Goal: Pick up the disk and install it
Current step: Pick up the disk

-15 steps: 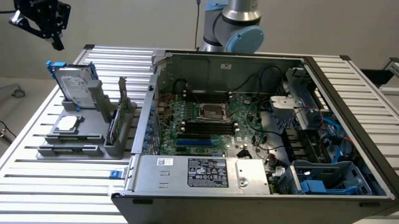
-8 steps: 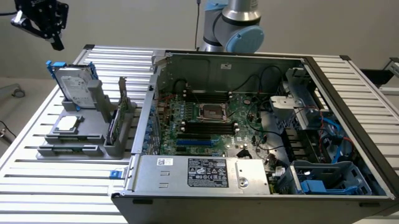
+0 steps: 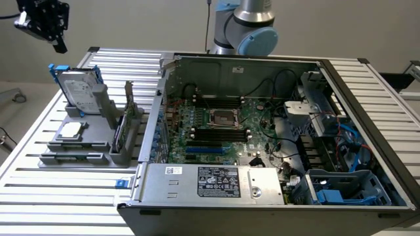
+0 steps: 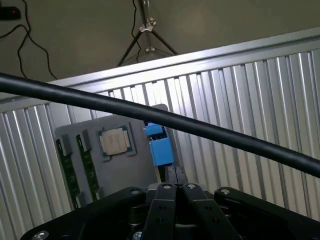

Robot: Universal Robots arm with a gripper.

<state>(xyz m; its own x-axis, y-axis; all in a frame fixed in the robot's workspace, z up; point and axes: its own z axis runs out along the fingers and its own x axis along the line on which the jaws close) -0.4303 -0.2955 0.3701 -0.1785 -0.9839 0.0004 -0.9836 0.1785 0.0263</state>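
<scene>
The disk (image 3: 80, 91), silver-grey with a white label and a blue carrier, stands upright in a grey holder (image 3: 78, 157) on the exterior view's left. From the wrist view it appears edge-on as a blue block (image 4: 160, 146). My gripper (image 3: 60, 47) hangs high in the air above and behind the disk, well apart from it. Its black fingers (image 4: 169, 176) point down toward the blue carrier, pressed together with nothing between them.
An open computer case (image 3: 236, 66) with its motherboard fills the middle and right. A drive cage with blue caddies (image 3: 347, 189) sits at its near right corner. The holder also carries a silver chip (image 3: 71, 130) and memory sticks (image 3: 121, 130). A black cable (image 4: 150, 116) crosses the wrist view.
</scene>
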